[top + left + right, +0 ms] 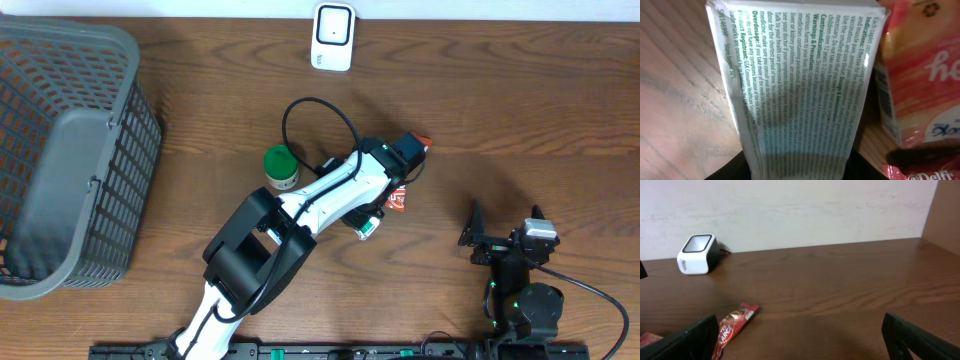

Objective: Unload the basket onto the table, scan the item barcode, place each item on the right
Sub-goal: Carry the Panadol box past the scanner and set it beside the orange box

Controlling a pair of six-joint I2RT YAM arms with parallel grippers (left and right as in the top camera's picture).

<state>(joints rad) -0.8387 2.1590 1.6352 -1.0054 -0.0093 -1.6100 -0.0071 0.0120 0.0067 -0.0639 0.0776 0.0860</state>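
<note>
Left gripper (370, 215) clenched on white cardboard medicine carton with green print (800, 75), dark fingers (865, 172) flanking its near end. Carton mid-table, low over brown wooden table (520, 110), just beside orange-pink pack (920, 75) and red snack wrapper (732, 325). Right gripper (805, 350) spread wide, nothing between the jaws, sitting off to the right.

Small white barcode scanner with black window (332, 37) at far edge, well apart from carton. Face in wrist view all small print, no barcode there, so probably on another side.

Step in hand, best guess: lift and carry to scanner. To do it well:
- lift straight up, clear of neighbouring packs
- roll wrist to square barcode face to scanner window
- hold steady close in front, code uncovered by fingers
- grip looks near one end, so rotate slowly against slip or droop
</note>
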